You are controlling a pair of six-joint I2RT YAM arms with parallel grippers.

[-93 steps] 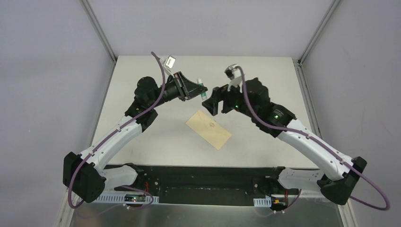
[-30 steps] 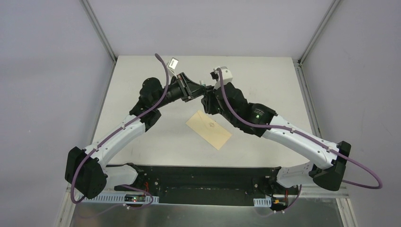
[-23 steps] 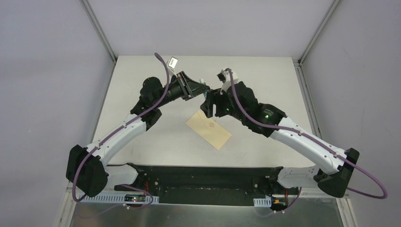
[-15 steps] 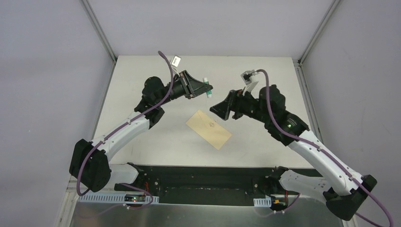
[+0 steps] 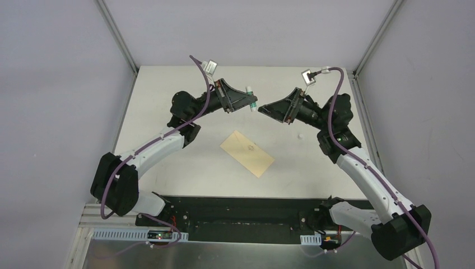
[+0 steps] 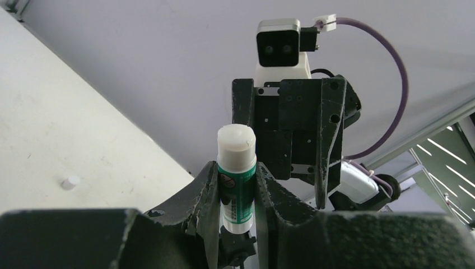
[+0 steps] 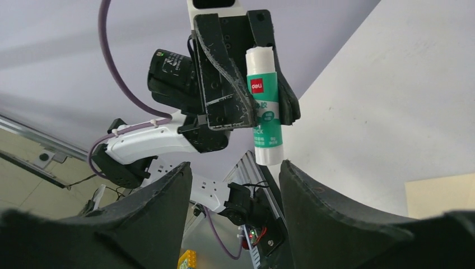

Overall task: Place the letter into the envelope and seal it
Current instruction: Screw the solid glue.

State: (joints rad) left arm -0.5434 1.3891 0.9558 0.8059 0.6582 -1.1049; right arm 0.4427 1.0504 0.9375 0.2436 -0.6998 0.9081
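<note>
The top camera looks down from behind the arms over the whole worktop (image 5: 291,168). Both wrist cameras face each other closely, sharing the glue stick (image 6: 236,179)

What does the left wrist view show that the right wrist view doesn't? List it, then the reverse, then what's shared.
Only the left wrist view: the right jaws seen head-on, open and empty, and a small white piece lying on the table. Only the right wrist view: a corner of the envelope. Both: the glue stick clamped in the left jaws, held above the table.
</note>
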